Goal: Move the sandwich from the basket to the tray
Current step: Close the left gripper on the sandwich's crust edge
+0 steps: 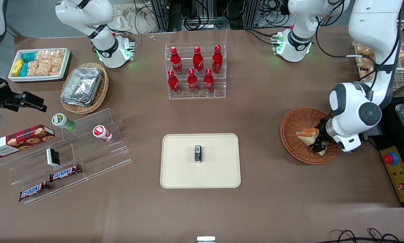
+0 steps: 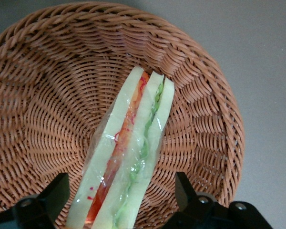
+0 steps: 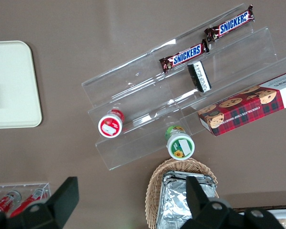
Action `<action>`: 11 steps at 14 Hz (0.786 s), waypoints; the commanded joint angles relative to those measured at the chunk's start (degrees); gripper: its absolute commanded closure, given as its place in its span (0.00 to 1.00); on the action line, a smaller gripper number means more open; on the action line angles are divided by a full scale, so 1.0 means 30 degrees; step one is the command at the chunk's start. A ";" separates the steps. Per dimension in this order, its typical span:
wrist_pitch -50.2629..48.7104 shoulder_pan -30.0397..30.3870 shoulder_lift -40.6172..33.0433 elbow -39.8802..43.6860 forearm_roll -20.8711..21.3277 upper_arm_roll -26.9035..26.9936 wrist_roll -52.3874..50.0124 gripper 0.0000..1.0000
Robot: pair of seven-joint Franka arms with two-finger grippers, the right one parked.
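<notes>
The left arm's gripper (image 2: 121, 202) sits low inside the round reddish-brown wicker basket (image 2: 43, 95), fingers spread open; the clear-wrapped triangular white-bread sandwich (image 2: 128, 152) lies between them. The flat cream-beige rectangular tray (image 1: 218, 172) rests on the bench, well apart from the gripper.

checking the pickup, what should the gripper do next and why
Probably close the fingers. The gripper is down in the basket, open, one finger on each side of the sandwich, which is not clamped yet and still lies in the basket.

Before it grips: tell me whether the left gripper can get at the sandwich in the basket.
Probably yes. The gripper is down in the basket with open jaws either side of the sandwich, and nothing else lies between them.
</notes>
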 commanded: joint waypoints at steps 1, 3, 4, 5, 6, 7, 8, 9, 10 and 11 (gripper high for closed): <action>0.1412 -0.0169 -0.0404 -0.1084 0.0179 -0.0079 -0.0187 0.40; 0.1413 -0.0256 -0.0374 -0.1026 0.0179 -0.0079 -0.0128 0.87; 0.1384 -0.0344 -0.0345 -0.0967 0.0208 -0.0079 -0.0070 1.00; 0.1296 -0.0345 -0.0374 -0.0880 0.0295 -0.0079 -0.0040 1.00; 0.1208 -0.0345 -0.0403 -0.0792 0.0441 -0.0079 -0.0011 1.00; 0.0946 -0.0345 -0.0520 -0.0646 0.0443 -0.0079 0.0192 1.00; 0.0364 -0.0316 -0.0637 -0.0238 0.0443 -0.0079 0.0542 1.00; -0.0860 -0.0286 -0.0841 0.0317 0.0443 -0.0050 0.0865 1.00; -0.2265 -0.0257 -0.0959 0.1105 0.0443 -0.0021 0.1303 1.00; -0.3671 -0.0199 -0.1192 0.1983 0.0443 0.0008 0.1946 1.00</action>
